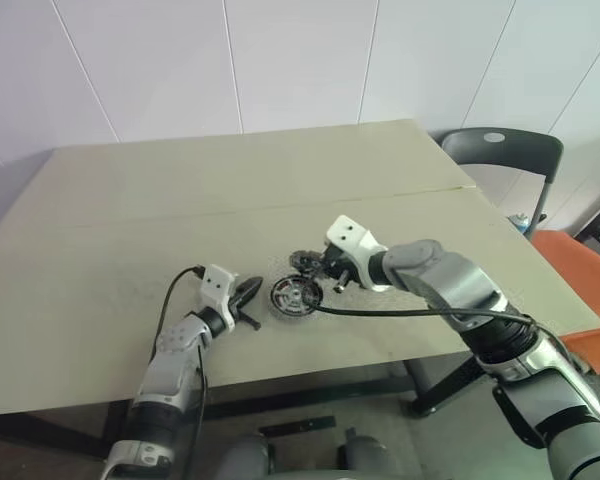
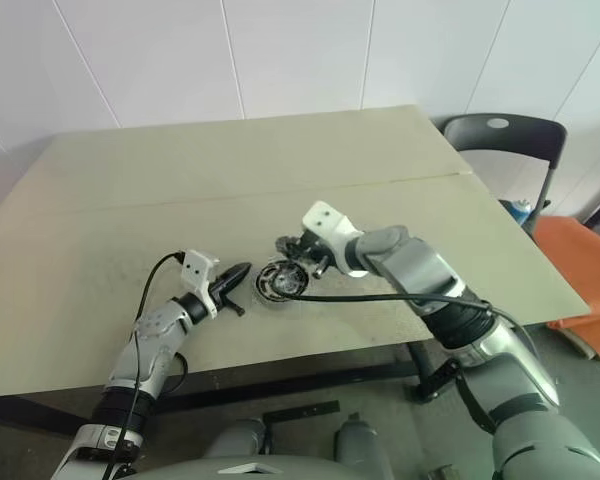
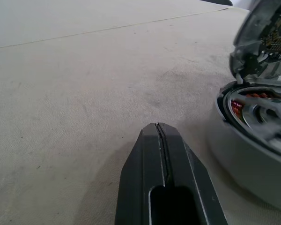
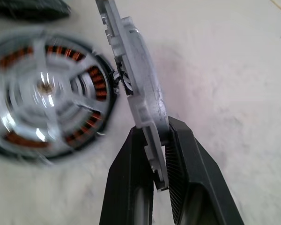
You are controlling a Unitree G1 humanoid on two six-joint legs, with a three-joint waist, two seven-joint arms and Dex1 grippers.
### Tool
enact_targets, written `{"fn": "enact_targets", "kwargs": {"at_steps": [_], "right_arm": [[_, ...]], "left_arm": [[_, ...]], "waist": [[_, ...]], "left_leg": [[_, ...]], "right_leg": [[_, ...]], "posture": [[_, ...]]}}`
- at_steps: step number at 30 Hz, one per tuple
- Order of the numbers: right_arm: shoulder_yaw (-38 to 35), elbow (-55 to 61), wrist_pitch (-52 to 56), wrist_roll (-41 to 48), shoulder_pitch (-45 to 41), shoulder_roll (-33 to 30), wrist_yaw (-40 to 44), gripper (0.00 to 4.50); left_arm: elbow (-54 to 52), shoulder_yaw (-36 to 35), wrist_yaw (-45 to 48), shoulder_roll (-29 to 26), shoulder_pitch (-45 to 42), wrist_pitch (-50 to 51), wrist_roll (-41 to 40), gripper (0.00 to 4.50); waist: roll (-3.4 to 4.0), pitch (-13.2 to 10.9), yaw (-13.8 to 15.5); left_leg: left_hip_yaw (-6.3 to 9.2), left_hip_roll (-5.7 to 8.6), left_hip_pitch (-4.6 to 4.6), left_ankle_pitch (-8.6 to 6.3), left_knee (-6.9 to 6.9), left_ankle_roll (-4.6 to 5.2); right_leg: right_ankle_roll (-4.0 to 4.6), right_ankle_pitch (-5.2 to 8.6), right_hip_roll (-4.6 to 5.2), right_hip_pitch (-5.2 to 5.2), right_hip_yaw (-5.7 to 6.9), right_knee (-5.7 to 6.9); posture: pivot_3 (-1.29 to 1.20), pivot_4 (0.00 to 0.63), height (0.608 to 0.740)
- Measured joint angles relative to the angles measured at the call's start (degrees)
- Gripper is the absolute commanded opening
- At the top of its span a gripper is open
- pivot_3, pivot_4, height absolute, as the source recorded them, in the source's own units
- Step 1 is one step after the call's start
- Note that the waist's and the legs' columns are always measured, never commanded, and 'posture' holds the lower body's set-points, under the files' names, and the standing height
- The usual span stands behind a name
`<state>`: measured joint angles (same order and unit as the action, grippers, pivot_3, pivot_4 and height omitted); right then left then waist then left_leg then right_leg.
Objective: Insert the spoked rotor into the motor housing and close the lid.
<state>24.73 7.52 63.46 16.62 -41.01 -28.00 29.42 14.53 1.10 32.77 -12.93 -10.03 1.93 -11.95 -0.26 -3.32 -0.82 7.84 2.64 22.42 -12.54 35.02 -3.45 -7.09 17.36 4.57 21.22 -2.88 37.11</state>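
With spoked rotor (image 4: 47, 96) seemingly seated already in motor housing (image 1: 297, 297) on surface (image 1: 180, 200), left claw (image 3: 161, 140) pressed together alongside, right claw (image 4: 160, 154) clamped on lid (image 4: 133, 70): lower flat and centred, square to rim, then press.

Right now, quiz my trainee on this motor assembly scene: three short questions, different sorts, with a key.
1. True or false: the spoked rotor already sits inside the motor housing.
2. What does the right gripper hold? A) a cable B) the lid C) nothing
3. Fill in: the left gripper rests on the table with its fingers ____.

Key: 1 true; 2 B; 3 shut.
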Motion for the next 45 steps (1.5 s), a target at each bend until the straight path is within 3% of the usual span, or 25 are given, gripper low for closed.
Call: {"fn": "enact_targets", "kwargs": {"at_steps": [2,5,10,15,20,24,30,32,36,45], "right_arm": [[-3.0,0.0,3.7,1.2,0.0,3.0,-0.8,0.13],[-6.2,0.1,9.5,3.5,-0.2,5.1,-0.6,1.09],[-6.7,2.8,13.1,6.9,-0.2,3.5,3.1,2.76],[-4.9,3.5,10.4,6.7,-0.1,1.3,5.5,2.76],[-7.8,0.2,11.0,9.4,-0.1,2.1,8.4,2.76],[-12.9,1.1,16.3,19.9,-0.1,2.3,16.9,2.76],[-22.0,1.0,22.3,31.1,-0.3,3.9,21.9,2.76],[-21.7,0.2,19.8,29.4,-0.3,3.9,20.3,2.76],[-18.5,-3.1,2.2,18.1,1.8,5.6,13.9,2.76],[-7.2,-10.7,-19.5,6.2,4.3,6.7,19.2,2.76]], "left_arm": [[0.0,0.0,-0.1,0.0,0.0,0.0,0.0,0.00],[0.0,0.0,-0.2,0.1,0.0,0.0,0.0,0.00],[0.2,-0.1,-0.4,0.2,-0.1,-0.1,0.0,0.00],[0.6,-0.1,-0.4,0.2,-0.3,-0.1,0.0,0.00],[0.9,-0.1,-0.4,0.2,-0.5,-0.2,0.0,0.00],[1.4,-0.2,-0.4,0.2,-1.0,-0.2,0.0,0.00],[0.9,-0.5,1.7,-0.3,-0.5,-0.1,-1.6,0.00],[-0.3,-1.2,3.2,-1.2,0.5,-0.1,-2.6,0.00],[-5.0,-3.0,5.2,-5.7,2.3,-0.3,-3.5,0.00],[-17.3,-8.2,13.0,-15.7,12.1,2.2,-9.6,0.00]], "waist": [[0.00,0.0,0.0],[0.00,0.0,0.1],[0.01,0.0,0.0],[0.01,0.0,0.0],[0.01,0.0,0.0],[0.01,0.0,0.1],[0.01,0.0,0.0],[0.01,0.0,-0.1],[0.02,0.0,-0.1],[0.11,-0.1,-0.3]], "left_leg": [[0.01,0.00,0.00,0.00,-0.01,0.00],[0.01,0.00,0.00,0.00,0.00,0.00],[0.01,0.00,0.00,0.00,0.00,0.00],[-0.01,0.00,-0.04,0.00,0.02,0.00],[-0.01,0.01,-0.05,0.00,0.04,0.00],[0.04,0.00,-0.04,0.00,0.02,0.00],[0.01,0.00,-0.02,0.00,0.02,0.00],[-0.01,0.00,0.00,0.00,-0.02,-0.01],[-0.05,-0.01,0.02,-0.01,-0.09,-0.02],[-0.08,-0.06,0.02,-0.01,-0.17,-0.02]], "right_leg": [[0.00,0.00,-0.01,0.00,0.00,0.01],[0.00,0.00,0.00,0.05,0.00,0.00],[0.00,0.00,0.00,0.06,0.01,0.00],[0.01,0.01,0.00,0.06,0.01,0.00],[0.00,0.00,0.00,0.02,0.01,-0.01],[0.00,0.00,-0.02,-0.10,0.03,0.02],[0.00,0.00,-0.01,-0.04,0.03,-0.01],[0.00,0.00,-0.01,0.08,0.02,-0.01],[0.00,0.01,-0.01,0.12,0.01,-0.04],[0.16,0.09,0.01,0.13,-0.02,-0.08]], "posture": [[0.00,0.000,0.740],[0.00,0.000,0.740],[0.00,0.000,0.740],[0.00,0.000,0.740],[0.00,0.000,0.740],[0.00,0.000,0.740],[0.00,0.000,0.740],[0.00,0.000,0.740],[0.00,0.000,0.740],[0.00,0.000,0.740]]}}
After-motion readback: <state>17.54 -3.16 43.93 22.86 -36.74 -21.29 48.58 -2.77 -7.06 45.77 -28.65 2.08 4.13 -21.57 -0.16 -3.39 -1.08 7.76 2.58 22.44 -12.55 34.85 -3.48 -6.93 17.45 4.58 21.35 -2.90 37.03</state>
